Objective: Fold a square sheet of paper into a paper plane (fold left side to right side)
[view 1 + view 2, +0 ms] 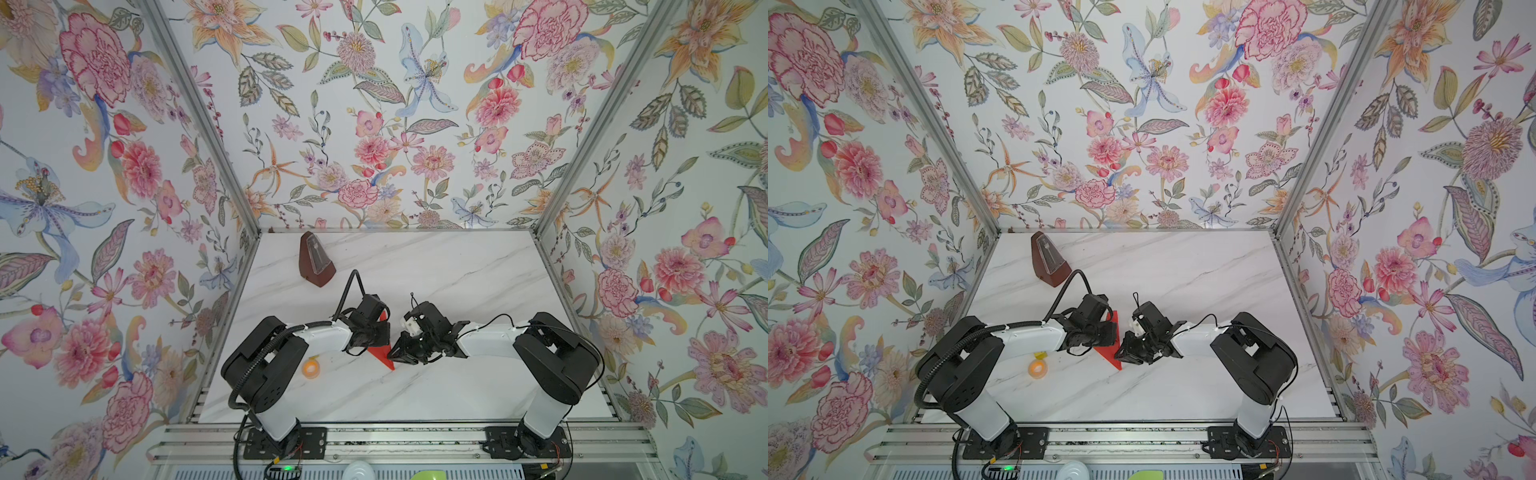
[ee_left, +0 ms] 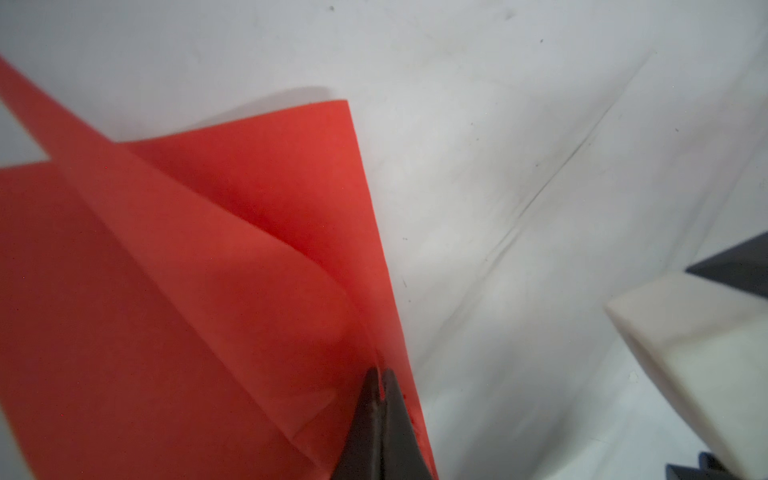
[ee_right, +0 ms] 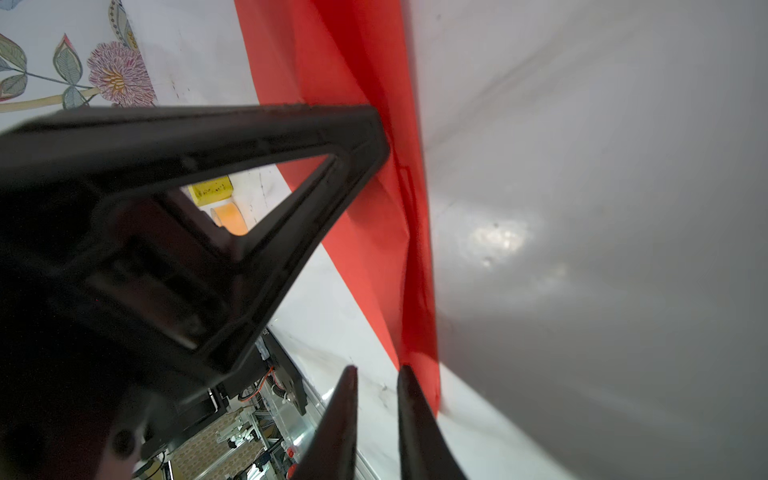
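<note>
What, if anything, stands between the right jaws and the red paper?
Nothing visible. The right jaws, slightly apart, sit at the edge of the red paper; the left jaws, closed, press on it farther along, not between.

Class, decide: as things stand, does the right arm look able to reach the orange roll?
Probably not directly: the orange roll lies beyond the red paper, and the left gripper, shut and pressing on that paper, stands between it and the right gripper.

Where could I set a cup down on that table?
Free: the white marble tabletop from the dark brown pyramid metronome to the right wall, and the front strip between the arm bases. Crowded: the middle, left gripper and right gripper at the folded red paper.
</note>
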Robot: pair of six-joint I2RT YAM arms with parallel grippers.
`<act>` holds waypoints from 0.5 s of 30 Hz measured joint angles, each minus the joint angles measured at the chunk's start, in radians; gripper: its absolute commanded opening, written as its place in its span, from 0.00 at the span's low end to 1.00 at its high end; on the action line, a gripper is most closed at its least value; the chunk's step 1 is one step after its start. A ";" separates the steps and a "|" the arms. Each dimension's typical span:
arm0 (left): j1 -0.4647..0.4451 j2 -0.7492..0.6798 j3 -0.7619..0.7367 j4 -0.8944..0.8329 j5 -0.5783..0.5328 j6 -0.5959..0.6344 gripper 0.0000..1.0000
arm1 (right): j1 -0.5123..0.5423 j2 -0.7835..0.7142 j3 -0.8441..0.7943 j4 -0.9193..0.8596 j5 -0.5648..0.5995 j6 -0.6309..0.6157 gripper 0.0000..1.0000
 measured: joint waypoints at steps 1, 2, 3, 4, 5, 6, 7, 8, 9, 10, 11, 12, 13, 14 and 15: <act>0.000 0.000 0.000 0.000 0.000 0.000 0.00 | 0.000 0.006 0.000 0.004 -0.002 0.002 0.19; 0.000 0.000 0.000 0.000 0.000 0.000 0.00 | 0.000 0.011 -0.001 0.009 -0.003 0.003 0.19; 0.000 0.000 -0.001 0.001 0.000 0.000 0.00 | 0.000 0.018 -0.003 0.016 -0.004 0.003 0.19; 0.000 0.000 -0.001 0.002 0.000 0.000 0.00 | 0.000 0.023 -0.007 0.026 -0.005 0.006 0.19; 0.001 0.000 -0.001 0.002 0.001 0.000 0.00 | 0.000 0.027 -0.011 0.032 -0.005 0.008 0.19; 0.001 0.000 -0.001 0.002 0.003 0.000 0.00 | 0.000 0.031 -0.016 0.040 -0.005 0.010 0.19; 0.002 0.000 -0.001 0.002 0.004 0.000 0.00 | 0.000 0.034 -0.022 0.051 -0.010 0.013 0.19; 0.003 0.000 -0.001 0.002 0.006 0.000 0.00 | 0.000 0.034 -0.026 0.060 -0.012 0.016 0.19; 0.004 0.000 -0.001 0.002 0.010 0.000 0.00 | 0.000 0.034 -0.030 0.069 -0.014 0.018 0.19; 0.005 0.000 -0.001 0.002 0.012 0.000 0.00 | 0.000 0.034 -0.033 0.077 -0.016 0.018 0.19; 0.005 0.000 -0.001 0.002 0.013 0.000 0.00 | 0.000 0.035 -0.036 0.083 -0.017 0.021 0.20; 0.006 0.000 -0.001 0.002 0.014 0.000 0.00 | 0.000 0.034 -0.039 0.088 -0.018 0.022 0.19; 0.006 0.000 -0.001 0.002 0.014 0.000 0.00 | 0.000 0.034 -0.042 0.092 -0.020 0.022 0.18; 0.006 0.000 -0.001 0.002 0.014 0.000 0.00 | 0.000 0.034 -0.043 0.095 -0.021 0.025 0.15; 0.007 0.000 -0.001 0.002 0.015 0.000 0.00 | 0.000 0.034 -0.046 0.098 -0.022 0.027 0.12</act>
